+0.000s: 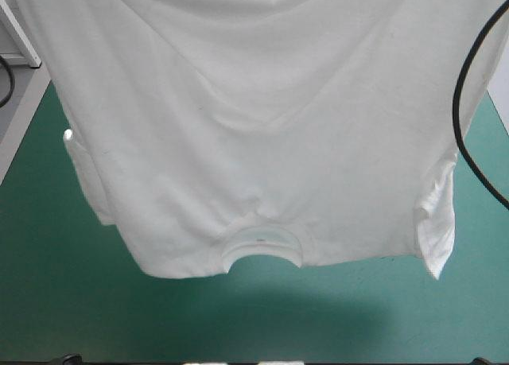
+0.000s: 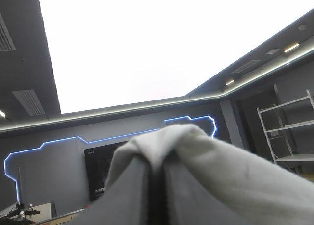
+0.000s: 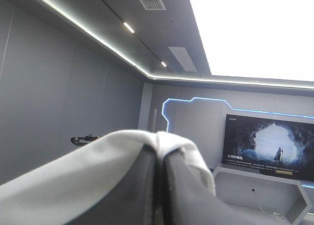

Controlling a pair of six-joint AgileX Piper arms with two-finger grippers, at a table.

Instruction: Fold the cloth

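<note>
High view: T-shirt (image 1: 262,134) hangs below left claw (image 2: 158,186) and right claw (image 3: 161,186), both pinched on it; held high, collar (image 1: 262,242) hanging clear of bench (image 1: 48,301).

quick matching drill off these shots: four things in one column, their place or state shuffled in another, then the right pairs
Things
1. white short-sleeved T-shirt
2. ribbed round collar of the T-shirt
3. teal-green table cover
4. left gripper with black fin-shaped fingers

Place or state
a. jaws all but shut, cloth pinched between them
b. held up, hanging spread
c. middle of the hanging bottom edge
d. flat underneath, bare at both sides

Pairs: 1-b, 2-c, 3-d, 4-a
</note>
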